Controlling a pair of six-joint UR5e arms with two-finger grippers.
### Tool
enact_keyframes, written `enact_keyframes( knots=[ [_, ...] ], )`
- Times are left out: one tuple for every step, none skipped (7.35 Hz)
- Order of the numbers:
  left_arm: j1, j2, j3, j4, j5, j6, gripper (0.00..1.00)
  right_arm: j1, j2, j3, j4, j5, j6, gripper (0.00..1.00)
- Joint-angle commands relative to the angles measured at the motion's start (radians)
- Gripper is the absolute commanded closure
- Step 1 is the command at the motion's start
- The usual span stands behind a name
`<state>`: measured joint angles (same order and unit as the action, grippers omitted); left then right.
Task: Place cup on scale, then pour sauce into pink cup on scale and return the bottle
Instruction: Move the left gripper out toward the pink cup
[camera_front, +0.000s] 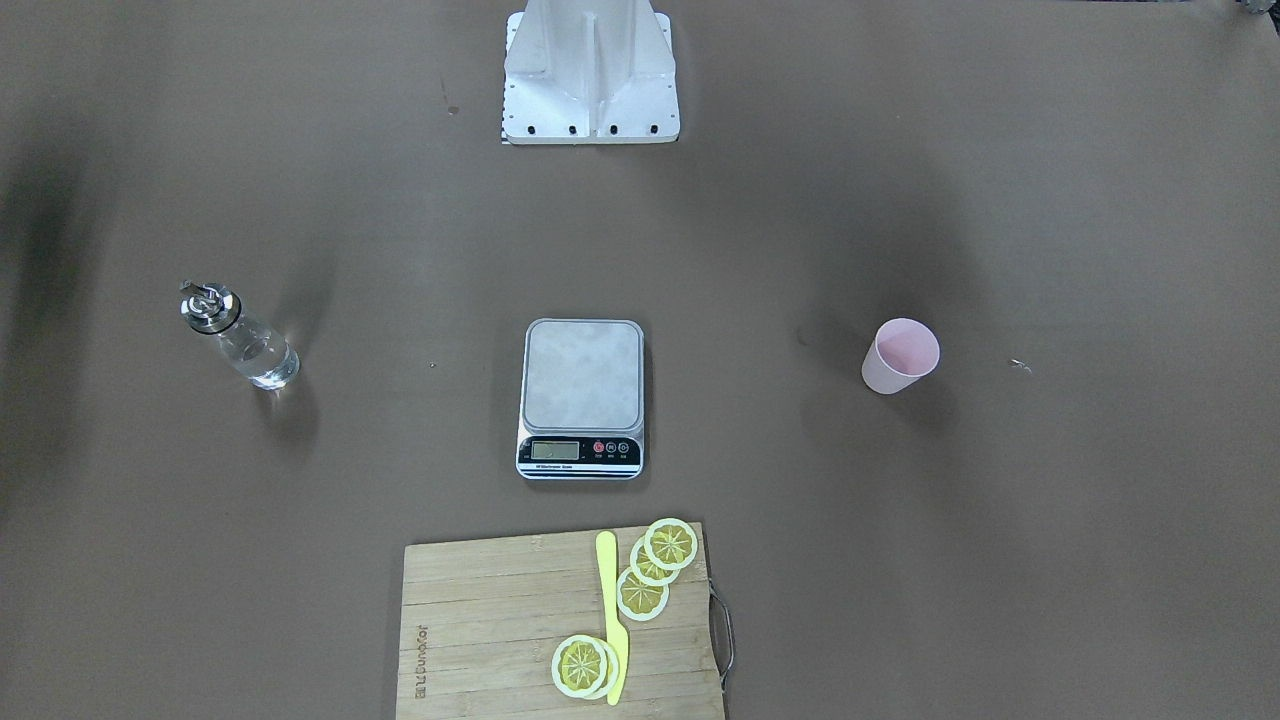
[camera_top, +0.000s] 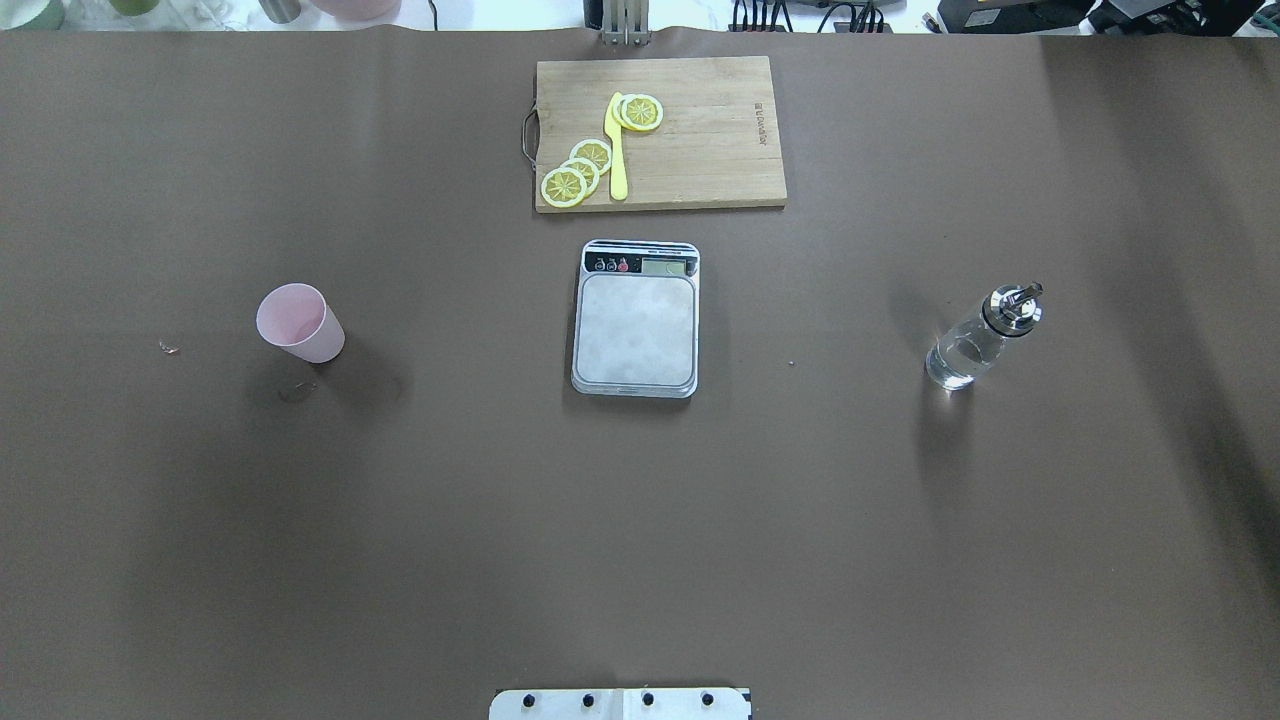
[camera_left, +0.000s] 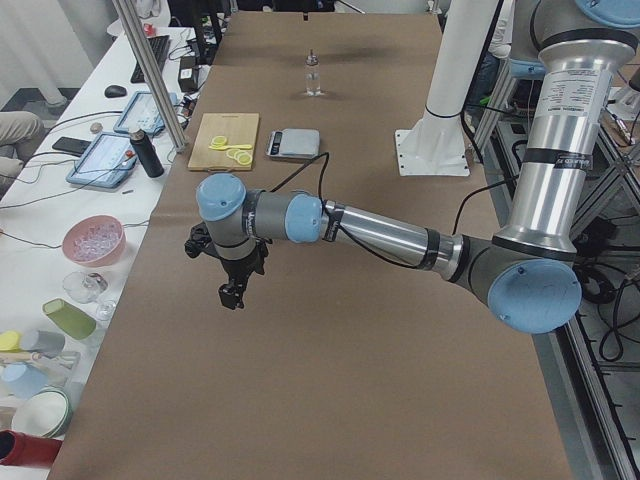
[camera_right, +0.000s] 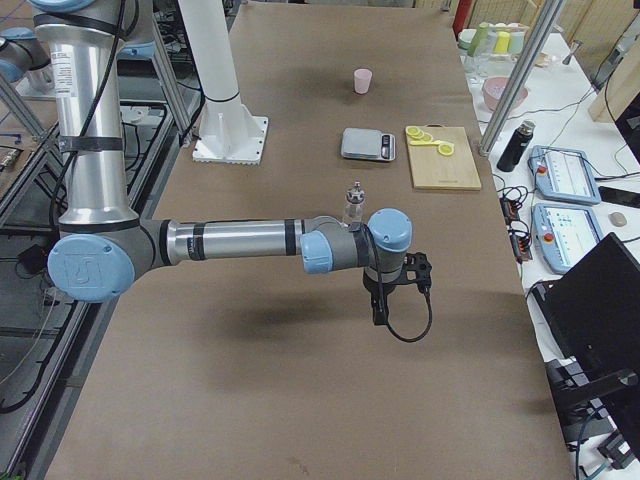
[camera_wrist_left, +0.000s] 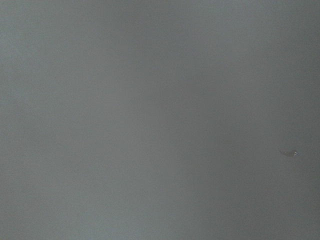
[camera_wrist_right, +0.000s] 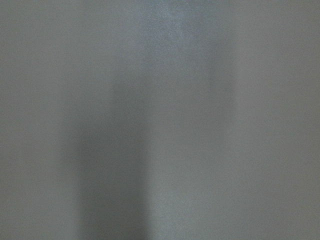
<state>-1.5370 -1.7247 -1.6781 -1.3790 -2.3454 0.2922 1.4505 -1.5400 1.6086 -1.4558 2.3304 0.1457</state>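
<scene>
The pale pink cup (camera_front: 899, 356) stands upright on the brown table, on my left side, also in the overhead view (camera_top: 298, 322). The scale (camera_front: 582, 396) lies at the table's middle with its platform bare (camera_top: 636, 330). The clear glass bottle (camera_front: 238, 335) with metal spout and clear sauce stands on my right side (camera_top: 980, 337). My left gripper (camera_left: 232, 290) hangs above the table near the left end. My right gripper (camera_right: 380, 305) hangs well to the right of the bottle (camera_right: 352, 205). I cannot tell if either is open or shut. Both wrist views show only blurred table.
A wooden cutting board (camera_front: 480, 640) with lemon slices (camera_front: 643, 578) and a yellow knife (camera_front: 612, 615) lies beyond the scale. The robot's white base (camera_front: 590, 75) stands at the table's near edge. Cups, bowls and tablets sit on the side bench (camera_left: 95, 240).
</scene>
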Motion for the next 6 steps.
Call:
enact_keyframes(
  knots=[
    [0.001, -0.004, -0.003, -0.011, 0.000, -0.004, 0.02, 0.001, 0.000, -0.001, 0.000, 0.000, 0.000, 0.00],
    [0.006, -0.019, -0.002, -0.015, 0.000, -0.021, 0.02, 0.001, -0.002, -0.001, 0.000, 0.000, 0.000, 0.00],
    [0.032, -0.089, 0.001, -0.015, 0.003, -0.121, 0.02, -0.001, 0.000, -0.004, 0.000, 0.000, 0.000, 0.00],
    [0.058, -0.098, -0.053, -0.011, 0.002, -0.160, 0.00, -0.001, 0.000, -0.004, 0.000, 0.001, 0.000, 0.00],
    [0.133, -0.102, -0.087, -0.008, -0.002, -0.221, 0.00, -0.001, -0.002, -0.004, 0.003, 0.000, 0.000, 0.00],
    [0.203, -0.125, -0.121, -0.017, 0.000, -0.361, 0.00, -0.001, -0.002, -0.004, 0.008, 0.000, 0.000, 0.00]
  ],
)
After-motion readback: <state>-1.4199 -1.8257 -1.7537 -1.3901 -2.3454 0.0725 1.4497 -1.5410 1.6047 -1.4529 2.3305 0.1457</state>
